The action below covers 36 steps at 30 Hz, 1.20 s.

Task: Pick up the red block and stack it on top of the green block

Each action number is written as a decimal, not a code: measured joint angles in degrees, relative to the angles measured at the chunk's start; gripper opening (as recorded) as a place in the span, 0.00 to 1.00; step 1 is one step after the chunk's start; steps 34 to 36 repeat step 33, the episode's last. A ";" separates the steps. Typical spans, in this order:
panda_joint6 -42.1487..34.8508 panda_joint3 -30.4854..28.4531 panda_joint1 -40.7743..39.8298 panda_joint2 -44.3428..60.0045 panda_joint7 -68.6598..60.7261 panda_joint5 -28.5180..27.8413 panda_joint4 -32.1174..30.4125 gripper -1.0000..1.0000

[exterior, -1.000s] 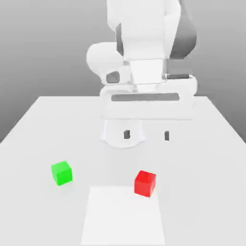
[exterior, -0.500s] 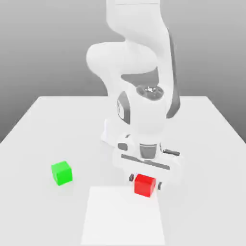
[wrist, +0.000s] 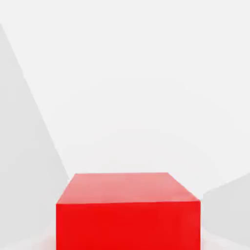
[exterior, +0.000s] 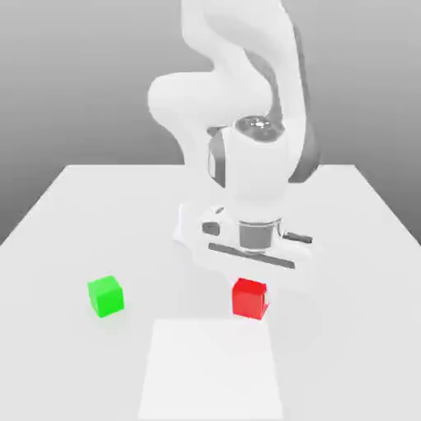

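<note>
Grey backdrop, white table. From the exterior view's left: green block stands alone on the table, well apart from the arm. Near centre, a paler square patch lies flat on the table. Red block sits under the gripper, the fingers clamped on it, just beyond the patch's far edge.

Step in hand, by judgement: lift. Raise straight up until clear, then carry toward the green block and square the faces before lowering.

Fingers themselves are hidden behind the hand. Whether the red block touches the table cannot be told. Hand view shows the red block's lower part cut off.
</note>
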 joint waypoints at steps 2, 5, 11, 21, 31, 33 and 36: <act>-1.85 -1.84 -1.48 -2.15 -2.31 -0.47 -0.30 0.00; -4.01 -6.40 -5.78 -4.53 -7.82 -2.56 -0.46 0.00; -7.72 -16.11 -15.91 -8.60 -19.08 -8.48 -0.70 0.00; -8.18 -27.72 -25.88 -8.88 -33.42 -12.73 -0.66 0.00; 5.07 -30.24 -20.87 4.70 -40.19 -2.95 -0.50 0.00; 5.84 -30.33 -20.41 5.47 -40.51 -2.47 -0.53 1.00; 5.84 -30.33 -20.41 5.47 -40.51 -2.47 -0.53 1.00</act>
